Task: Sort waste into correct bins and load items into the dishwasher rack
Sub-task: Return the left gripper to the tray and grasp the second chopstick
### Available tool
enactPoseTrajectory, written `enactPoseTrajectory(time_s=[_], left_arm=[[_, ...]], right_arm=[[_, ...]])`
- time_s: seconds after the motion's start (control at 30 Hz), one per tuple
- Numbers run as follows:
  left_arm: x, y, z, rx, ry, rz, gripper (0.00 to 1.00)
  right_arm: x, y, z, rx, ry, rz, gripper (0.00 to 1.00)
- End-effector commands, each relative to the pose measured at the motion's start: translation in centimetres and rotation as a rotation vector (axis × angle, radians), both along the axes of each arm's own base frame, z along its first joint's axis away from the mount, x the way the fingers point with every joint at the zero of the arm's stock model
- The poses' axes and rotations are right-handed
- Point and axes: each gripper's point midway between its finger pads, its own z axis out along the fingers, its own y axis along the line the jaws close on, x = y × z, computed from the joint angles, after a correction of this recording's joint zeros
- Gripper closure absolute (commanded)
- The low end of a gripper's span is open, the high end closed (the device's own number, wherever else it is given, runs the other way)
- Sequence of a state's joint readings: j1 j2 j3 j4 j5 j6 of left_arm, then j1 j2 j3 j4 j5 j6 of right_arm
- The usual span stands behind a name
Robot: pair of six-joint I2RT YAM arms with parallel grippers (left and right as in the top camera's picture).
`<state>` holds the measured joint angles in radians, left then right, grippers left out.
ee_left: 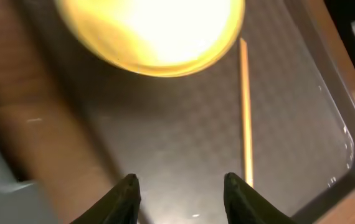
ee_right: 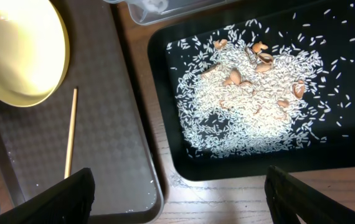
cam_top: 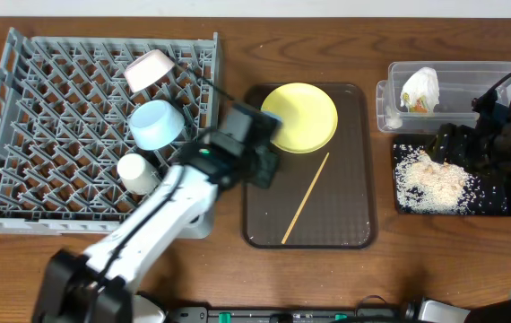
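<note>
**Spotter:** Where was your left end effector (ee_left: 179,184)?

**Operator:** I had it well above the left part of the brown serving tray (cam_top: 350,229). Its fingers stood apart with nothing between them, so I held nothing.

**Spotter:** And the thing you wanted?

**Operator:** I judged it to be the wooden chopstick (ee_left: 246,112), and I could see only one. It lay flat on the serving tray, just off to the right of the fingers in the wrist view. Its long axis ran nearly straight ahead of the wrist, toward the yellow plate (cam_top: 300,117). From overhead it lay on a diagonal, with the far end near the plate's rim.

**Spotter:** Which arm was nearer?

**Operator:** The left, plainly. The right end effector (ee_right: 179,177) hung wide apart and empty over the black tray (cam_top: 499,206) of rice (ee_right: 246,106), well apart from the stick.

**Spotter:** So what was the move?

**Operator:** I reckoned on a shift right to straddle the stick across its axis. After that I would carry it left to the dishwasher rack (cam_top: 49,108), where the white bowl (cam_top: 151,70), light blue bowl (cam_top: 157,123) and white cup (cam_top: 137,172) already sat.
</note>
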<state>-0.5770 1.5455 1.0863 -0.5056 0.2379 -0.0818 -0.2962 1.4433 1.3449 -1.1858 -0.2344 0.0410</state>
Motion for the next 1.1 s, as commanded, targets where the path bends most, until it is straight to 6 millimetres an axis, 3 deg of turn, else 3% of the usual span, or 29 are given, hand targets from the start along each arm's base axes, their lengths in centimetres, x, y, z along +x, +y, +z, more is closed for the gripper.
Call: enactPoseTrajectory(time_s=[0.0,0.27,0.47,0.6,0.77,0.97,1.07], left_arm=[[-1.7,-2.6,-2.7,0.019,0.063,-0.063,0.54],[-4.4,-7.5,-8.2,0.049,0.129,-0.154,0.54],[-5.0,-7.3,-11.6,0.161,0.131,-0.119,0.54],[-5.1,-7.5,-12.2,0.166,0.135,-0.126,0.55],[-5.2,-7.4,-12.4,0.170,0.142,-0.122,0.73],[-5.3,-7.4,-12.4,0.163,0.155,-0.092,0.85],[-5.3,-7.4,-12.4,0.163,0.155,-0.092,0.86]], right_arm=[[0.3,0.3,0.5,-0.007,-0.016,0.022,0.15],[0.3,0.3,0.5,-0.008,-0.017,0.022,0.14],[0.3,0.3,0.5,-0.007,-0.016,0.022,0.14],[0.3,0.3,0.5,-0.008,-0.017,0.022,0.14],[0.3,0.3,0.5,-0.008,-0.017,0.022,0.14],[0.3,0.3,0.5,-0.007,-0.016,0.022,0.14],[0.3,0.3,0.5,-0.007,-0.016,0.023,0.14]])
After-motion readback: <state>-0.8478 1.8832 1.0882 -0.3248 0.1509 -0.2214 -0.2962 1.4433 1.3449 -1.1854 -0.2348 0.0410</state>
